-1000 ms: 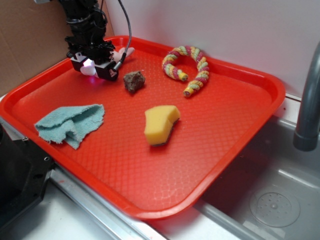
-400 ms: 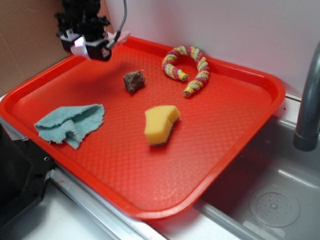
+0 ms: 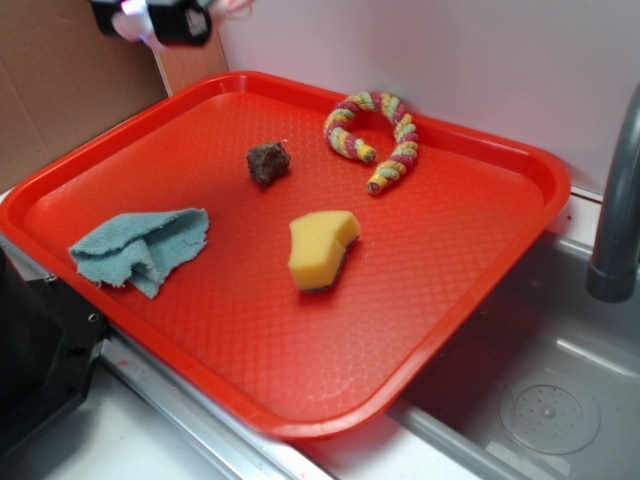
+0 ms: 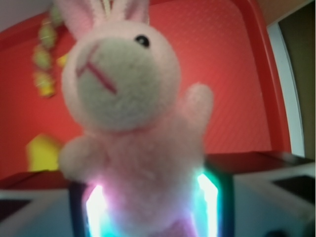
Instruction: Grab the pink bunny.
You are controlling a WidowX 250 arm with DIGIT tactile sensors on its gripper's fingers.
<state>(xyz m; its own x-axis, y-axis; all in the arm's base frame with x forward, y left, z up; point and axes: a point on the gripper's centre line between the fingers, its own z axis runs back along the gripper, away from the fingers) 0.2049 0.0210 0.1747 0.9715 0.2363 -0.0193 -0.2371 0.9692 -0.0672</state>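
Pink bunny [image 4: 131,128] plush is seen filling the wrist view, its lower body pinched between the two glowing gripper fingers [image 4: 210,197], which are closed snugly against its sides (the pale muzzle, one black eye and a stubby raised arm are clearly shown, the ears being cut off by the top edge). In the exterior view the gripper [image 3: 155,20] is held at the top left corner of the picture, above the far left corner of the red tray [image 3: 480,300], and only small pink bits of the bunny [image 3: 130,22] are visible at its sides. On the tray a multicoloured rope ring [image 3: 375,135] is laid near the far edge, a small brown lump [image 3: 268,161] is set just left of it, a yellow sponge [image 3: 320,248] is placed near the middle, and a crumpled teal cloth [image 3: 143,248] is spread near the left rim. A grey faucet pipe [image 3: 618,210] is seen at the right, over a metal sink [image 3: 550,400].
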